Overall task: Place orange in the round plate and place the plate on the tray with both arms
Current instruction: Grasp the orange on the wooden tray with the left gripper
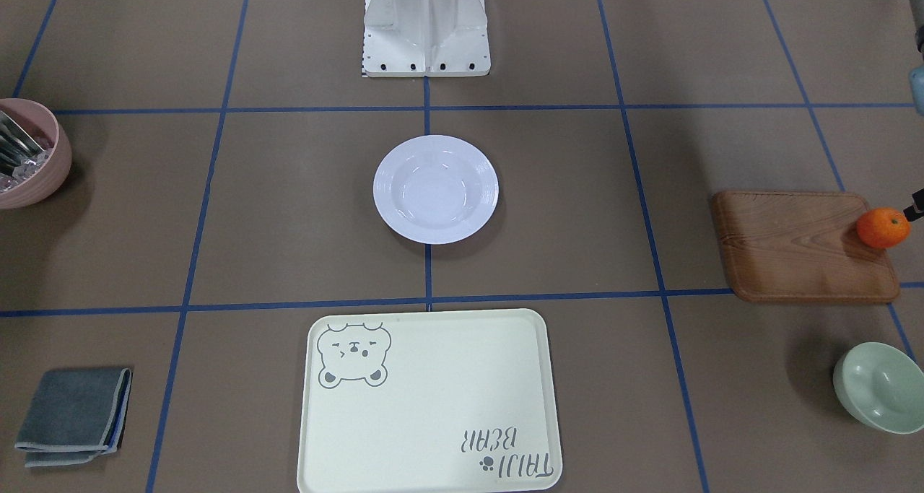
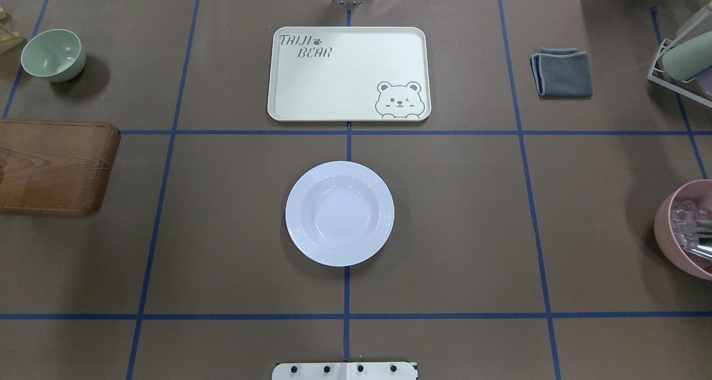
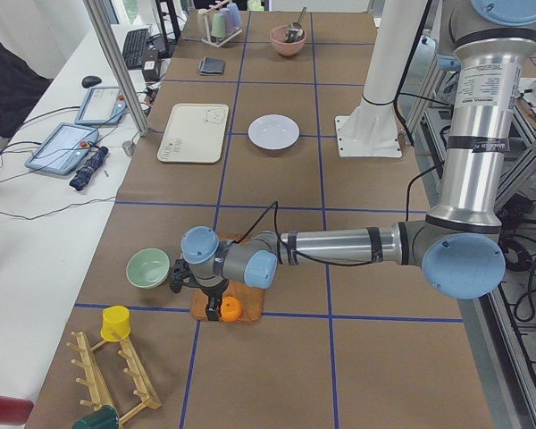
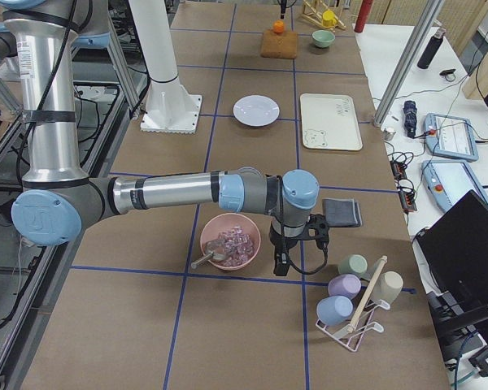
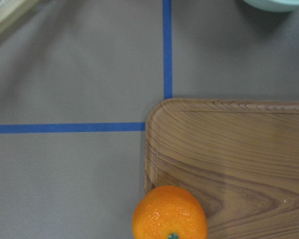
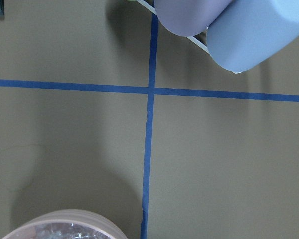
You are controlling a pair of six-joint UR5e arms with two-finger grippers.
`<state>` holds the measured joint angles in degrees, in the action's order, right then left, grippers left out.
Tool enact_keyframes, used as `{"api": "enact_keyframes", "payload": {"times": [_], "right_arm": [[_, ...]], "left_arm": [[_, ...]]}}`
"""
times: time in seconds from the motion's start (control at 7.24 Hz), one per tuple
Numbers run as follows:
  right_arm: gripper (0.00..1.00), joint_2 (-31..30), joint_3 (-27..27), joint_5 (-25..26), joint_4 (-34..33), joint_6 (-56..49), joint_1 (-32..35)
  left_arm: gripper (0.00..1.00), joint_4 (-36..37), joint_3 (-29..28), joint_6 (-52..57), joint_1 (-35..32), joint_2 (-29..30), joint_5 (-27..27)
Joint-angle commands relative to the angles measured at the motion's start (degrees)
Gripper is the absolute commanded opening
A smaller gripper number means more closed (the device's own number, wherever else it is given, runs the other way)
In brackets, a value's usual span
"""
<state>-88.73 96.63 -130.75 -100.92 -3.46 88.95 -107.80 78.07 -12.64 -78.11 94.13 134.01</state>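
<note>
The orange (image 1: 882,227) rests at the middle of a short side of the wooden board (image 1: 801,247), far to the robot's left; it fills the bottom of the left wrist view (image 5: 169,213). My left gripper (image 3: 218,309) hangs right at the orange, and one black fingertip (image 1: 917,207) shows beside the fruit; I cannot tell whether it is open or shut. The round plate (image 2: 340,213) lies empty at the table's middle. The tray (image 2: 347,74) lies empty beyond it. My right gripper (image 4: 281,263) hangs low beside the pink bowl (image 4: 230,241); its state cannot be told.
A pale green bowl (image 1: 881,386) stands near the wooden board. The pink bowl (image 1: 29,154) holds cutlery and clear pieces. A folded grey cloth (image 1: 72,415) lies on the right side. A rack of cups (image 4: 354,288) stands near the right gripper. The robot's white base (image 1: 426,24) stands behind the plate.
</note>
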Motion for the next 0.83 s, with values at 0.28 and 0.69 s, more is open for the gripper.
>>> {"api": "enact_keyframes", "payload": {"times": [0.28,0.69], "right_arm": [[1.0,0.0,-0.1,-0.8,-0.1,0.1,0.0],[1.0,0.1,-0.1,-0.8,-0.1,0.1,0.0]], "left_arm": [[0.99,-0.3,-3.3,0.2,3.0,0.9,-0.1],[0.99,-0.3,-5.4,0.2,3.0,1.5,-0.2]]}}
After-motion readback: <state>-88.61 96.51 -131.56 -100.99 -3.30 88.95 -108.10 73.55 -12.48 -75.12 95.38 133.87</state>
